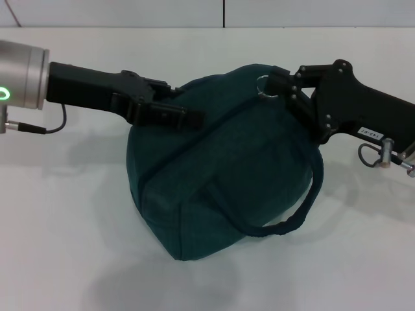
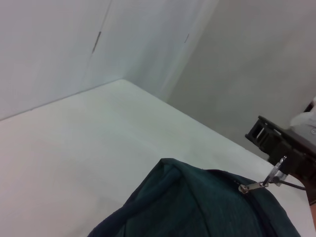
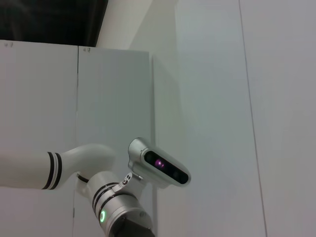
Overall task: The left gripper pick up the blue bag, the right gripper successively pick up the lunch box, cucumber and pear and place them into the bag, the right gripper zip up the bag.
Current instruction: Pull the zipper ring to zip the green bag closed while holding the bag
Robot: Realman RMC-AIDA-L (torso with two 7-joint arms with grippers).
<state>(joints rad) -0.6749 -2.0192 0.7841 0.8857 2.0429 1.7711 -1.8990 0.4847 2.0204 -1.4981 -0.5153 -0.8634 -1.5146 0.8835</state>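
Observation:
The blue bag (image 1: 227, 175) hangs bulging in the middle of the head view, its bottom close to the white table (image 1: 58, 246). From the left, my left gripper (image 1: 185, 111) is shut on the bag's upper edge. My right gripper (image 1: 277, 81) comes in from the right and is shut on the metal zipper pull (image 1: 262, 85) at the bag's top. In the left wrist view the bag's top (image 2: 197, 207) shows, with the zipper pull (image 2: 261, 183) drawn taut toward the right gripper (image 2: 279, 153). One loop handle (image 1: 305, 201) hangs down the bag's right side. The lunch box, cucumber and pear are out of view.
White table surface lies all around the bag, with a pale wall (image 1: 194, 13) behind it. The right wrist view shows only wall panels and the robot's own left arm with its wrist camera (image 3: 159, 164).

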